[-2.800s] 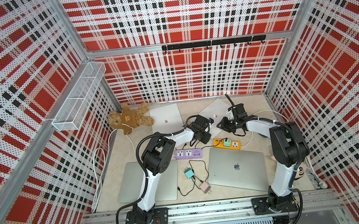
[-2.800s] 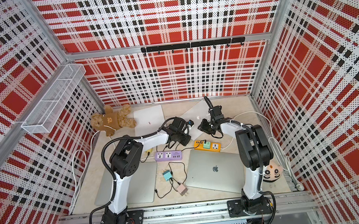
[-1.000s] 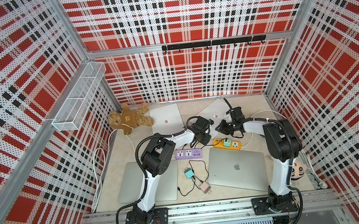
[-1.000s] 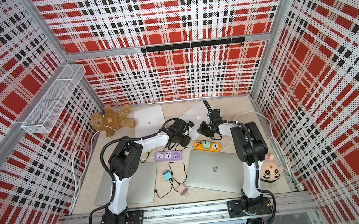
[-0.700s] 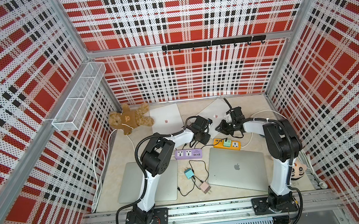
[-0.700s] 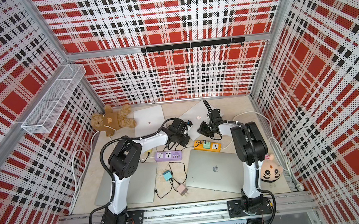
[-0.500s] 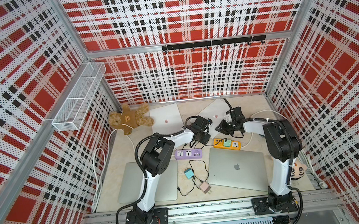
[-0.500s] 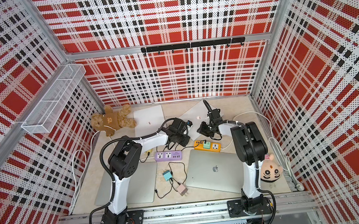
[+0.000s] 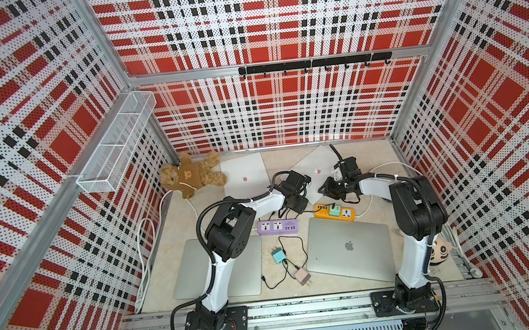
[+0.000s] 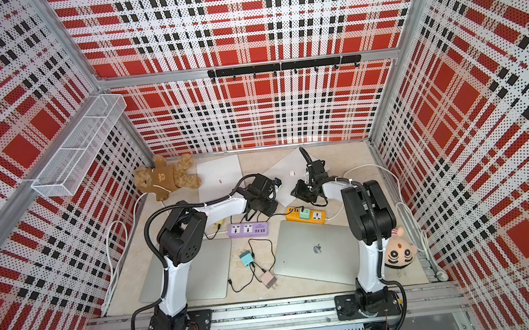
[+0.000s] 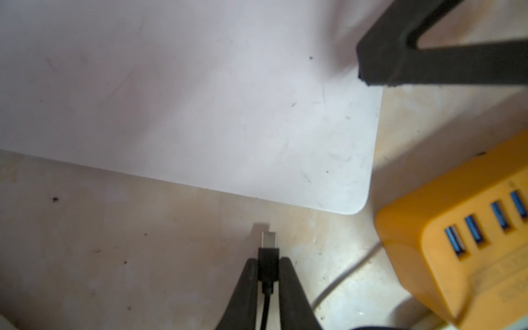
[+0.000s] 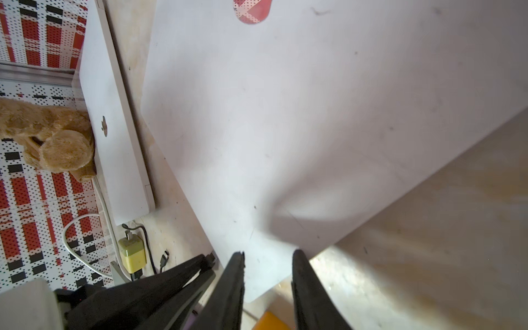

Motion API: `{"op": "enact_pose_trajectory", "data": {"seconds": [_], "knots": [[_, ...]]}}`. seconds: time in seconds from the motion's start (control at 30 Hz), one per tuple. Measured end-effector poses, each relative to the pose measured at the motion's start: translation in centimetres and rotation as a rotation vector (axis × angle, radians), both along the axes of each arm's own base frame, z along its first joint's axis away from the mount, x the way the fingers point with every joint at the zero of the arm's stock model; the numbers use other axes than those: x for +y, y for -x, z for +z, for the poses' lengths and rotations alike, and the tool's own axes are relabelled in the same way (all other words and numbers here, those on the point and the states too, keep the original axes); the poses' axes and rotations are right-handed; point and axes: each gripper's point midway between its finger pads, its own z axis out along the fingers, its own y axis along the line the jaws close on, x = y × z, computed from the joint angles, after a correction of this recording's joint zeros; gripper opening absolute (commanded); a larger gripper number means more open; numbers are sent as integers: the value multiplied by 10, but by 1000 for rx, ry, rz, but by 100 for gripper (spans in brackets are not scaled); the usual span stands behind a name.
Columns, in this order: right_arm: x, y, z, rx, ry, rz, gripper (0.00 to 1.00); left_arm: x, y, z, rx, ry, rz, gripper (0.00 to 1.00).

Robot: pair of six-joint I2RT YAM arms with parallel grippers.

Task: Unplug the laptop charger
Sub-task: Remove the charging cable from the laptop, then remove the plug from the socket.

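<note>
In the left wrist view my left gripper [image 11: 268, 264] is shut on the laptop charger's black plug [image 11: 268, 267]. The plug's bare metal tip [image 11: 268, 239] is out of the socket, a short gap from the edge of the white laptop [image 11: 200, 100]. The charger's black cable runs back between the fingers. My right gripper [image 12: 268, 253] is open over the laptop [image 12: 314, 114], near its corner, with nothing held. In both top views the grippers [image 9: 296, 202] [image 9: 328, 189] meet at that laptop [image 9: 314, 167] at the back right.
An orange power strip [image 9: 347, 213] lies just in front of the grippers, a purple one [image 9: 277, 227] to its left. A second white laptop [image 9: 246, 177] and a teddy bear [image 9: 191, 176] are at the back. Two grey laptops [image 9: 347, 250] [image 9: 197, 268] and loose chargers [image 9: 278, 256] lie in front.
Since the oldest frames the right arm has moved its elbow slightly inward, uncovering a little more of a plush toy at the right. Over the last second both arms have barely moved.
</note>
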Motion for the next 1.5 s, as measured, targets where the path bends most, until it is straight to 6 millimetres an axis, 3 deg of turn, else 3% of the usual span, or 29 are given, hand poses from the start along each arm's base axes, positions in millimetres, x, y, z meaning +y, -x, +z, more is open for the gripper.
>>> {"op": "enact_pose_trajectory", "data": {"seconds": [0.53,0.93,1.13,1.5], "knots": [[-5,7,39,-52,43,-6,48,2,2,24,-27,38,25,22],[-23,15,106,-213,93,-75,50,-9,9,38,-18,111,41,11],[-35,34,103,-203,132,-98,51,-25,17,42,3,162,32,0],[-67,66,98,-214,245,-173,53,-51,37,41,96,252,9,0]]}}
